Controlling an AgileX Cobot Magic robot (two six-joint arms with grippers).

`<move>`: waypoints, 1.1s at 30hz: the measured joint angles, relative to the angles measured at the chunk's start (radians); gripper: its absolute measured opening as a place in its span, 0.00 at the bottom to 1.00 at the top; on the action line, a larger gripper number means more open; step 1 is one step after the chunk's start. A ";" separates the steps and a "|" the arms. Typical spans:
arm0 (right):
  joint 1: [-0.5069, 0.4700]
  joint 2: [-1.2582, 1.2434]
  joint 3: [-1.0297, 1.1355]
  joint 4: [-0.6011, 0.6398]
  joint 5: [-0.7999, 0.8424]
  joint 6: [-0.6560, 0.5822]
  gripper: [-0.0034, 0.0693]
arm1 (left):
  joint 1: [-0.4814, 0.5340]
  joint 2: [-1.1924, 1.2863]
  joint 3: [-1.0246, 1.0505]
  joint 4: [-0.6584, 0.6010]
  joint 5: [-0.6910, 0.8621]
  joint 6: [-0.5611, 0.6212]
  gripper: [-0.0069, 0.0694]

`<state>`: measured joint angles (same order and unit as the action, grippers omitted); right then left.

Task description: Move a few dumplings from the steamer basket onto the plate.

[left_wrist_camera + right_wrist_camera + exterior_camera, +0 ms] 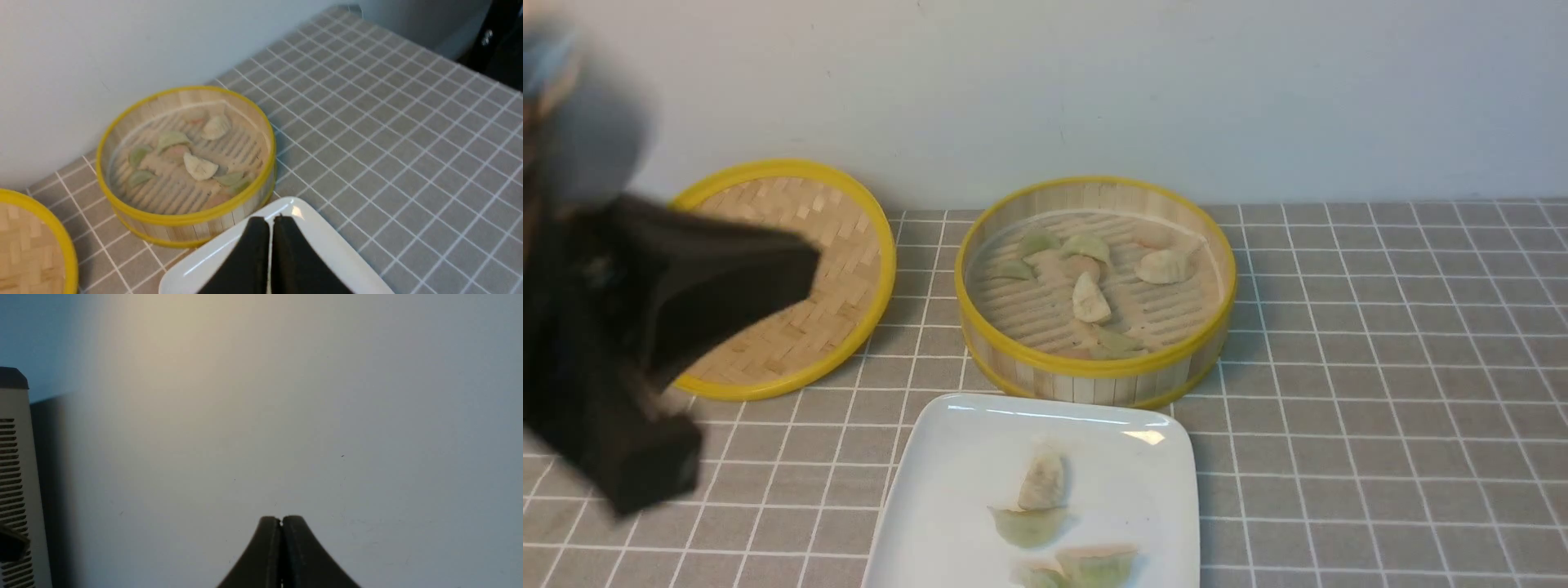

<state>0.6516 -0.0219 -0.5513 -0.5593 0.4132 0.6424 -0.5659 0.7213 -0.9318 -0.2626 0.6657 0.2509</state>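
Lid, flat woven bamboo with yellow rim (880,302), at left, behind the left gripper (271,222), fingers together, nothing held. Glossy white squarish plate (947,490): several pale green and cream pleated dumplings (1029,527) on it. Just behind, round slatted bamboo steamer basket (1094,363), more dumplings inside. "A few" looks met; probably finished. Right gripper (281,522) closed, empty, facing wall.
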 joint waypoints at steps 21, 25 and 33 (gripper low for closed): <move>0.000 0.000 0.000 -0.001 0.000 0.000 0.03 | 0.000 -0.371 0.352 -0.089 -0.199 -0.036 0.08; 0.000 0.000 0.000 -0.001 0.000 0.000 0.03 | 0.000 -0.371 0.352 -0.066 -0.199 -0.004 0.08; 0.000 0.000 0.000 -0.004 0.000 0.000 0.03 | 0.026 -0.387 0.401 0.088 -0.289 -0.067 0.08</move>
<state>0.6516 -0.0219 -0.5513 -0.5630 0.4132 0.6424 -0.5399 0.3345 -0.5307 -0.1744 0.3769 0.1842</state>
